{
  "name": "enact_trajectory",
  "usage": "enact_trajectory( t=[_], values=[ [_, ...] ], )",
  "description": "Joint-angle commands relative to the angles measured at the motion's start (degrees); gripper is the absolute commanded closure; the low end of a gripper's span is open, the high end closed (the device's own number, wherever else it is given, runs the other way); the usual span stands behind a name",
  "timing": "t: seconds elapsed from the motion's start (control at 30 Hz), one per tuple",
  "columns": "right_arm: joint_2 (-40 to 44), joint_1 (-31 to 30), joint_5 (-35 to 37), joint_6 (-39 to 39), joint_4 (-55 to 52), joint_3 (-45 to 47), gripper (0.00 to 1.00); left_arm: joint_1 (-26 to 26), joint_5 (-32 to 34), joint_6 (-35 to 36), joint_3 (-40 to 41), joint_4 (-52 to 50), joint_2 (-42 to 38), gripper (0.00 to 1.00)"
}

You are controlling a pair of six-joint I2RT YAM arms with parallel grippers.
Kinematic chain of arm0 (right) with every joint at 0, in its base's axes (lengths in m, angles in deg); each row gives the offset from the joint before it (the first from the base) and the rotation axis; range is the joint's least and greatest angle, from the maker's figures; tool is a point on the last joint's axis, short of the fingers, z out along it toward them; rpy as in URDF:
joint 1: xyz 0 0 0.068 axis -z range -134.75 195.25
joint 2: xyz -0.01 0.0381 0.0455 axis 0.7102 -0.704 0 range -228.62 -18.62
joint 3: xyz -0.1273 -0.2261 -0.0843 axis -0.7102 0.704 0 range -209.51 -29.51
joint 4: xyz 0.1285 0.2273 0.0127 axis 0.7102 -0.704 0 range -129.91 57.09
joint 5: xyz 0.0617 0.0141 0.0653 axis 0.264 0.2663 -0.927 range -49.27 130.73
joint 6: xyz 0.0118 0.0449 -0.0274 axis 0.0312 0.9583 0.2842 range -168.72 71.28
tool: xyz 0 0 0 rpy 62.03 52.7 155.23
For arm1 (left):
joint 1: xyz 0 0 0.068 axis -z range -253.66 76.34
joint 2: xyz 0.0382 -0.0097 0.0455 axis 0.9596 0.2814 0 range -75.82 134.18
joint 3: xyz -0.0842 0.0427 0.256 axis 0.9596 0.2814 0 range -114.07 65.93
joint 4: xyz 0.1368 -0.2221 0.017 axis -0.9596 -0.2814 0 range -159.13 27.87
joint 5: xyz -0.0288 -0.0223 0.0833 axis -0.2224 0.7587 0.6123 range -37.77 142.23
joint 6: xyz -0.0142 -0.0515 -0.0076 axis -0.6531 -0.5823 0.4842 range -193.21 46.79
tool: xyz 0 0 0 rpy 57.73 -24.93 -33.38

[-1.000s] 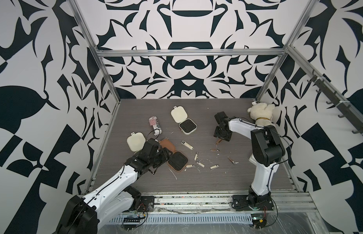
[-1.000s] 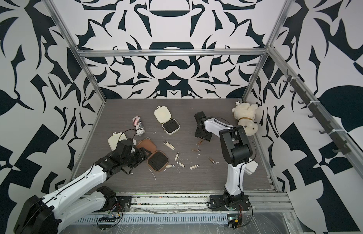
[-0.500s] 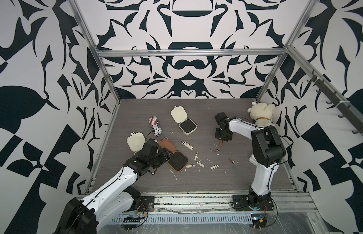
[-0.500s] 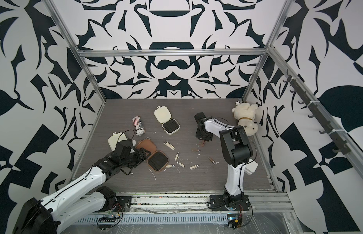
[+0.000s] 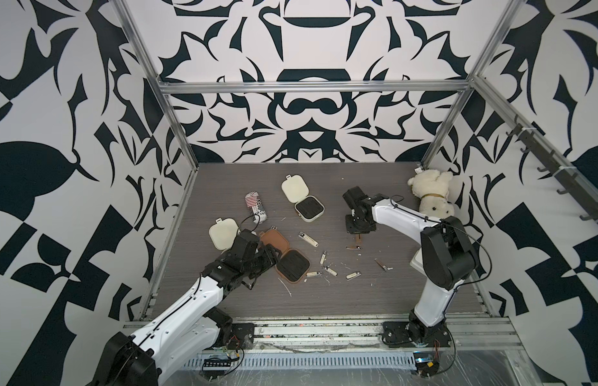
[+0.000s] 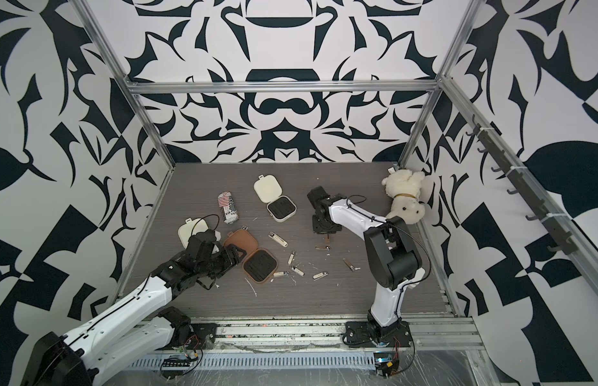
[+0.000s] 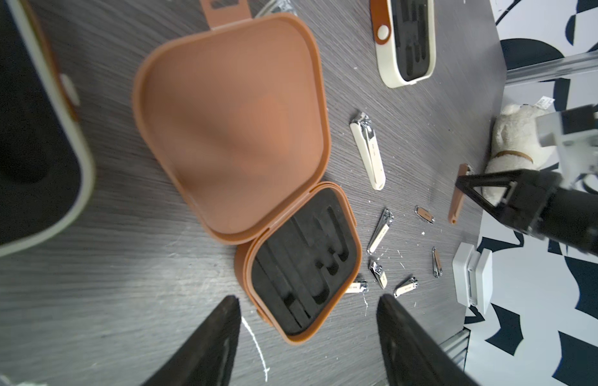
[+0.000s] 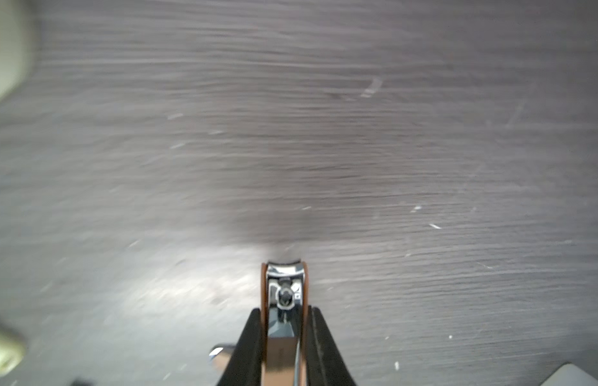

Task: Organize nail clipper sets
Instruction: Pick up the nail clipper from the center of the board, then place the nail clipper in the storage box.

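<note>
A brown case [image 5: 284,255] lies open at the front left, its black insert [image 7: 301,264] empty. My left gripper [image 7: 307,299] is open, and its fingers straddle the near corner of the case's base without touching it. An open cream case [image 5: 302,200] sits farther back. Another cream case [image 5: 222,232] lies at the left, partly hidden by my left wrist. My right gripper [image 8: 284,310] is shut on a brown clipper [image 8: 284,290], whose steel end sticks out past the fingertips; the same gripper [image 5: 358,234] is in a top view. A long cream clipper [image 5: 307,239] and several small clippers [image 5: 327,269] lie loose mid-table.
A crushed red-and-white can [image 5: 256,207] lies behind the brown case. A white plush dog [image 5: 429,195] sits in the back right corner. A small white box [image 7: 473,280] rests by the right arm's base. White scraps dot the table.
My right gripper's jaws have closed on the brown clipper. My left gripper has opened a little wider by the brown case.
</note>
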Motion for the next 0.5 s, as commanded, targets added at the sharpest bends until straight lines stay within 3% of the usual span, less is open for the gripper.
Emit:
enact_trajectory(
  t=[0.0,0.23,0.47],
  values=[
    [1.5,-7.2,-1.6,-3.5,-0.6,-3.8,0.89,-4.1,-2.0,3.3,0.1,-3.6,-0.7,0.31],
    [-4.1,-21.6,-5.7,-7.3,0.3,-10.6,0.89,-16.1,-8.9,7.5,-1.1,-7.4,-1.1,0.31],
    [-10.9,-26.5,-11.1,-10.2,1.3,-15.7,0.89,-18.1,-9.7,7.7,-0.7,-9.0,-2.5,0.32]
  ],
)
